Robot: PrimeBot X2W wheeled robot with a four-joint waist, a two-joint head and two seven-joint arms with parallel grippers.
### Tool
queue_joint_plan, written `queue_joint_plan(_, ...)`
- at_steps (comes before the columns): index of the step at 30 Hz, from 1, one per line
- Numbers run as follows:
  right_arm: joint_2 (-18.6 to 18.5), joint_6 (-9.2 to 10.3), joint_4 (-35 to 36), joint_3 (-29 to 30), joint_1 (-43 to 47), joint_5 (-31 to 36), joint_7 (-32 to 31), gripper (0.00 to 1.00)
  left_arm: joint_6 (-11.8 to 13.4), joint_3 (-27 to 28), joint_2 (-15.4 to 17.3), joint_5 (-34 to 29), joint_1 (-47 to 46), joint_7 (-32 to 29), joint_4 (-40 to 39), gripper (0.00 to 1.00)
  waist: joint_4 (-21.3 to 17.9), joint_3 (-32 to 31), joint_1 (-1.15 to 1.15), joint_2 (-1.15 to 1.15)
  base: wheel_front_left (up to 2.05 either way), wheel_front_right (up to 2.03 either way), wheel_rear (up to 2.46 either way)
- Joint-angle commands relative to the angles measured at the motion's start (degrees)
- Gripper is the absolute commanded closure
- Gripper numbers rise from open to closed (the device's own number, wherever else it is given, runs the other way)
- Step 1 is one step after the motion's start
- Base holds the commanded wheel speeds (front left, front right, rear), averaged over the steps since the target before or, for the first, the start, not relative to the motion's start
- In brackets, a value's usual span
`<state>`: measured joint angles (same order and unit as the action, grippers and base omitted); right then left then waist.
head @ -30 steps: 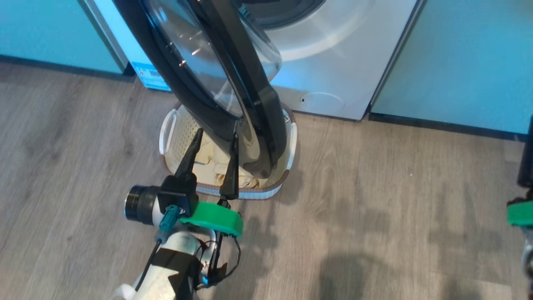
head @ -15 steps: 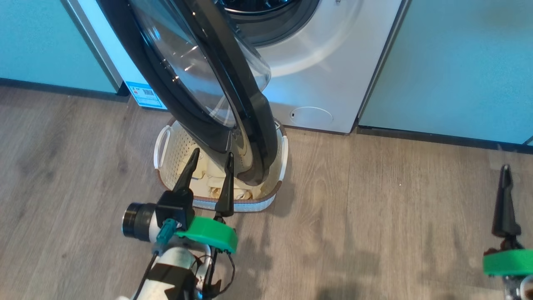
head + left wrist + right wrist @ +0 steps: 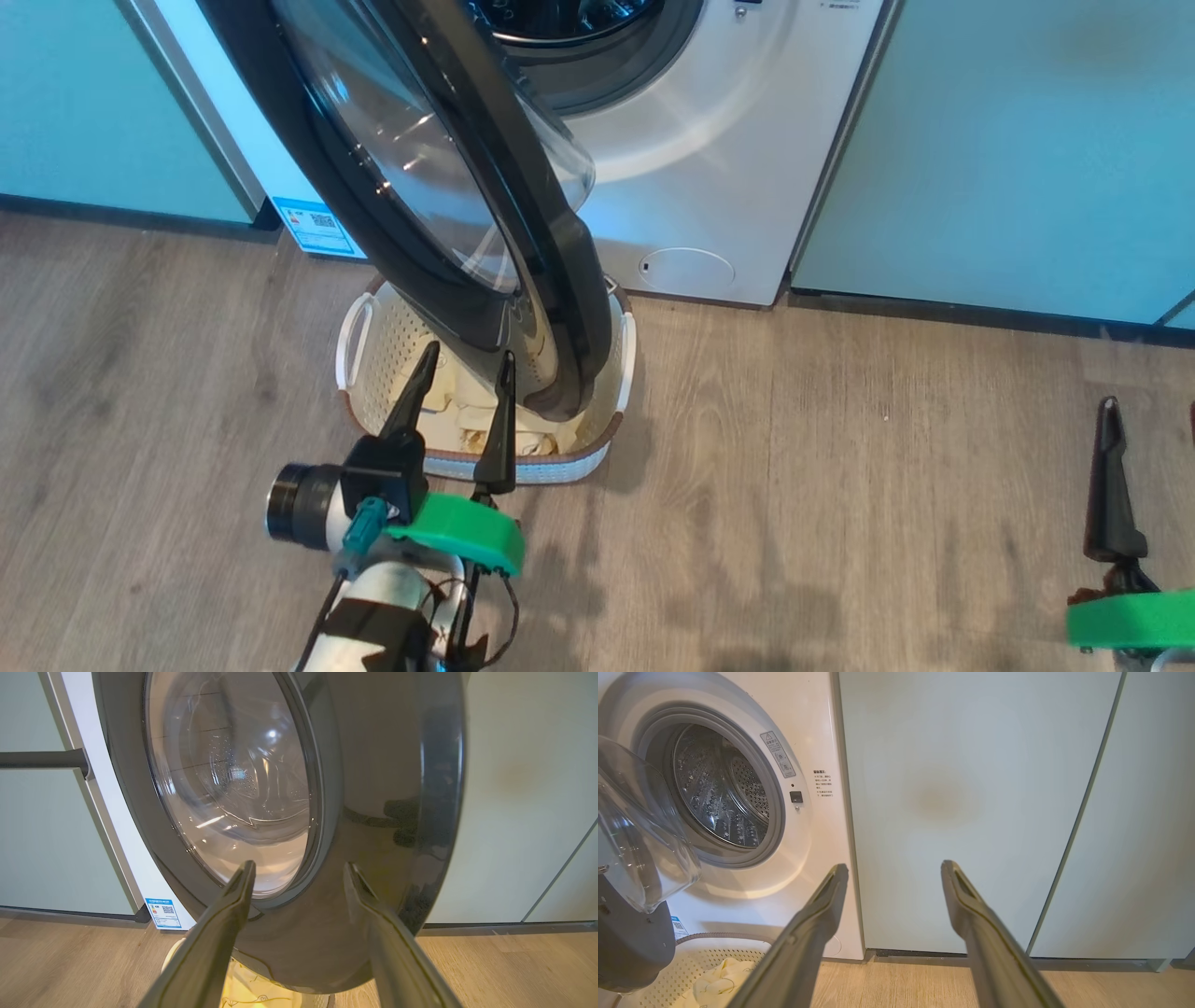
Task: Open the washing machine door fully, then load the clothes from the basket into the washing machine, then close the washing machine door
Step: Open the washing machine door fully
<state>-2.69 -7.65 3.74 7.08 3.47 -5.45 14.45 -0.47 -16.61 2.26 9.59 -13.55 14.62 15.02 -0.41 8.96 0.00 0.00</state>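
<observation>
The washing machine (image 3: 709, 177) stands ahead with its door (image 3: 439, 187) swung out, black rim edge-on over the basket (image 3: 373, 345). Pale yellow clothes (image 3: 467, 411) lie in the basket, partly hidden by the door. My left gripper (image 3: 464, 359) is open, its tips over the basket's near side just before the door's lower rim. In the left wrist view the door (image 3: 373, 812) looms close ahead of the open left gripper (image 3: 299, 870). My right gripper (image 3: 894, 868) is open and empty, facing a pale green panel; the drum (image 3: 719, 788), basket (image 3: 668, 970) and clothes (image 3: 719, 980) show at its left.
Pale green cabinet panels (image 3: 1008, 140) flank the machine on both sides. A blue sticker (image 3: 317, 226) sits low on the machine's left. Wooden floor (image 3: 840, 485) spreads wide to the right of the basket. A dark bar handle (image 3: 42, 759) crosses the left cabinet.
The head camera has tilted up, so more of the drum opening shows. The right gripper's finger has come further into the lower right. The left gripper stays open at the basket.
</observation>
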Motion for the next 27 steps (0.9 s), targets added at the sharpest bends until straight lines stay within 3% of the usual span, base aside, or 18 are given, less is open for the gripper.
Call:
queue_joint_plan(1,-0.3,0.16,2.1,-1.2,-0.4,0.4,0.5,0.0,-0.1,2.4,0.6,-0.4,-1.1,0.4,-1.4,0.0,0.0,0.0,0.0,0.0,0.0,0.0,0.0)
queue_joint_plan(22,-0.2,0.16,2.0,-1.7,-0.4,-0.4,0.5,0.0,0.1,2.8,0.6,0.1,-1.9,0.4,-0.9,0.0,-0.1,0.2,0.0,0.0,0.0,0.0,0.0)
queue_joint_plan(23,-0.2,0.16,2.0,-1.7,-0.4,-0.3,0.5,0.0,0.1,2.8,0.6,0.2,-1.9,0.4,-0.8,0.18,-0.1,0.2,0.0,0.0,0.0,0.0,0.0)
queue_joint_plan(26,-0.2,0.16,2.1,-1.8,-0.4,-0.3,0.5,0.0,0.1,2.7,0.6,0.6,-2.0,0.4,-0.4,1.0,-0.1,0.2,0.0,0.0,0.0,0.0,0.0)
queue_joint_plan(27,-0.2,0.16,2.1,-1.8,-0.4,-0.3,0.5,0.0,0.1,2.7,0.6,0.7,-2.1,0.4,-0.3,1.0,0.0,0.2,0.0,0.0,0.0,0.0,0.0)
